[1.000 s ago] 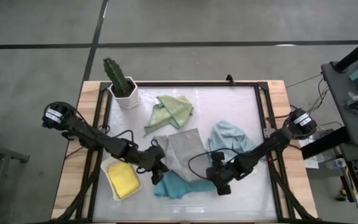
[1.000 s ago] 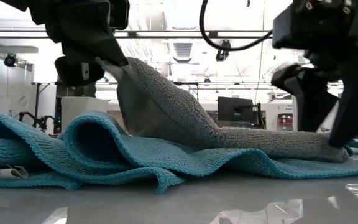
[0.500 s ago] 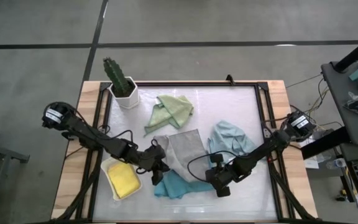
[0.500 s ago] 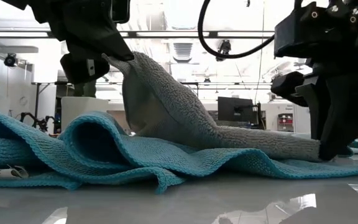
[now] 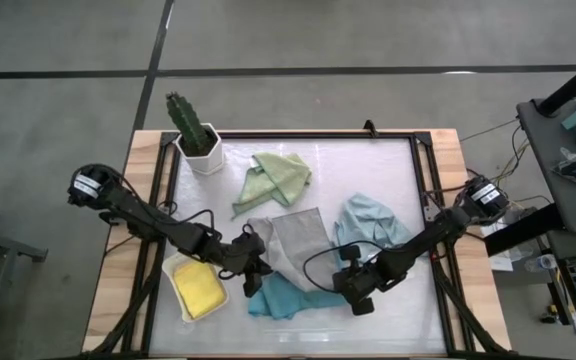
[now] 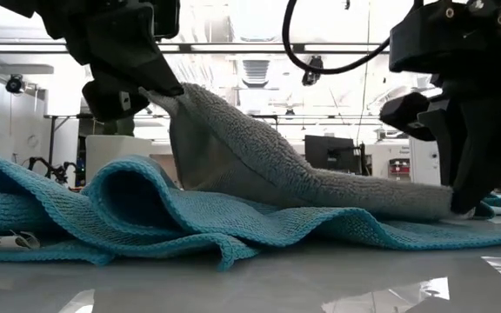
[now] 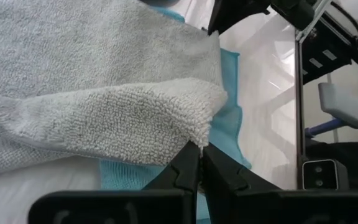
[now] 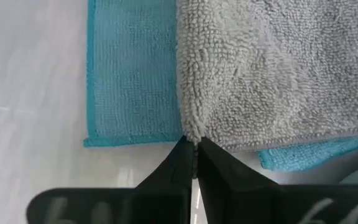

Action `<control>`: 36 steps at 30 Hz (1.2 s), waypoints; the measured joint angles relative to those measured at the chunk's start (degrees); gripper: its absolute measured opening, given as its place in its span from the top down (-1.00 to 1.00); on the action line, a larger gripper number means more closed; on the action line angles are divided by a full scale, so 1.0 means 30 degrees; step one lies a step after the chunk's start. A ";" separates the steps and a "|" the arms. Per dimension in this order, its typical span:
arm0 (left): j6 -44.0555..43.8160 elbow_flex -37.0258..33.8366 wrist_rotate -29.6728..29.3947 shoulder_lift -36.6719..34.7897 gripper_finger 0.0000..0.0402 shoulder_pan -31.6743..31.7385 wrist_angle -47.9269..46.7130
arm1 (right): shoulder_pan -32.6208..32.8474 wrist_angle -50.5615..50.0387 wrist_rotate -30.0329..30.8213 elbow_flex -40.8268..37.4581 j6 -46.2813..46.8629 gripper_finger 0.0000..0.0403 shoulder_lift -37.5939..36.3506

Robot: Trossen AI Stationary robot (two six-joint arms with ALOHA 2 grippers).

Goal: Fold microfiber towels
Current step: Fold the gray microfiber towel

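Both grippers pinch the grey towel, one corner each. High view: left gripper sits on its near-left corner, right gripper at its near-right corner, both toward the table's front middle. Grey towel lies roughly square, overlapping the teal towel in front of it. Pale blue towel is crumpled just right of it, sage green towel bunched behind it near the potted cactus. Yellow towel lies folded in the white tray at front left.

Low view: grey towel rises to a peak at one gripper, slopes down to the other, draped over rumpled teal folds.

Left wrist view: fingers closed on a folded grey corner, looped pile showing, teal under it.

Right wrist view: fingers closed on the grey hem; teal edge flat beneath.
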 joint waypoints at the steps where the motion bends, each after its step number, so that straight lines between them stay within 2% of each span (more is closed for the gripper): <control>1: -0.0011 0.0000 0.0002 0.0000 1.00 -0.0001 0.0038 | 0.0012 -0.0116 -0.0029 0.0000 -0.0012 0.96 -0.0164; 18: -0.2399 0.0127 0.0058 0.0000 1.00 -0.2122 0.1375 | 0.0211 -0.1227 -0.0044 0.0015 -0.0562 0.96 -0.3212; 25: -0.3925 0.0291 -0.0471 0.0000 1.00 -0.2884 0.1522 | 0.0211 -0.1232 -0.0120 0.0007 0.1875 0.94 -0.3068; 29: -0.4030 0.0291 -0.1152 0.0000 1.00 -0.2854 0.1519 | 0.0255 -0.0968 -0.0735 -0.0022 0.2360 0.79 -0.2436; 36: -0.4023 0.0286 -0.1853 -0.0144 1.00 -0.2857 0.1556 | 0.0291 -0.0138 -0.0274 -0.0022 0.2035 0.25 -0.1814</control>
